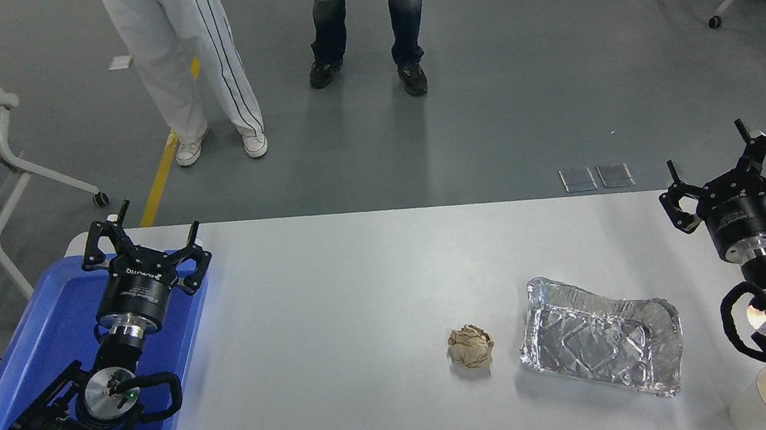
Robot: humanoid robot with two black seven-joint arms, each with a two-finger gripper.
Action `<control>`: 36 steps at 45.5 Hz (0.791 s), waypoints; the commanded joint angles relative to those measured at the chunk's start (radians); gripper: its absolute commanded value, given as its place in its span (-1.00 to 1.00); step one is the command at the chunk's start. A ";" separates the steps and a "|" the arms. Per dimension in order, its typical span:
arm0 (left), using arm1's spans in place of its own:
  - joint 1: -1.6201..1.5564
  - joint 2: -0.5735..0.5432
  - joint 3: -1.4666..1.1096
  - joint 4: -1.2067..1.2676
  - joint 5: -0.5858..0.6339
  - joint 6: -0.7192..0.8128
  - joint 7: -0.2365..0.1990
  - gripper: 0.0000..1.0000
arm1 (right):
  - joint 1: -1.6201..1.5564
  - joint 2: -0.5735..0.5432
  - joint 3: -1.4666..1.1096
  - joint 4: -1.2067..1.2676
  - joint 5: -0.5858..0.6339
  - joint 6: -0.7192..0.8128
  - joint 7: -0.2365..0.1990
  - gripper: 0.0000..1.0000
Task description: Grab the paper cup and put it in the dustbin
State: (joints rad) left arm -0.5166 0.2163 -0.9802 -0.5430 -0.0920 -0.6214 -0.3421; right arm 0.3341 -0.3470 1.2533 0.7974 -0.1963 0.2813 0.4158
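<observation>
The scene is lit evenly and brightly from overhead. Soft, short shadows are cast on the white table [333, 287] beside the crumpled paper ball [471, 346] and along the near edge of the foil tray [599, 334], where scattered glints are seen on the creased metal. A pale sheen is spread across the table's middle, with a faint bluish cast next to the blue tray [24, 390] at the left edge. Diffuse shadows are thrown on the grey floor [520, 81] beneath two standing people [187, 49]. Focus is held sharp throughout; slight wide-angle bending is noticed at the table's far edge.
</observation>
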 commanded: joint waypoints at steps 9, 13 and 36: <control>0.000 -0.002 0.002 0.000 0.000 0.002 0.000 1.00 | 0.005 0.006 -0.002 0.000 0.000 -0.001 0.000 1.00; 0.000 -0.002 0.002 0.000 0.001 0.002 0.000 1.00 | 0.005 0.005 -0.003 -0.001 0.000 -0.001 0.000 1.00; 0.000 -0.002 0.000 0.000 0.000 0.002 0.000 1.00 | -0.004 -0.003 0.070 -0.001 -0.014 -0.007 -0.005 1.00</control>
State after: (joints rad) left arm -0.5170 0.2148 -0.9788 -0.5430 -0.0918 -0.6201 -0.3421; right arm 0.3414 -0.3431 1.2568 0.7966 -0.1979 0.2768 0.4157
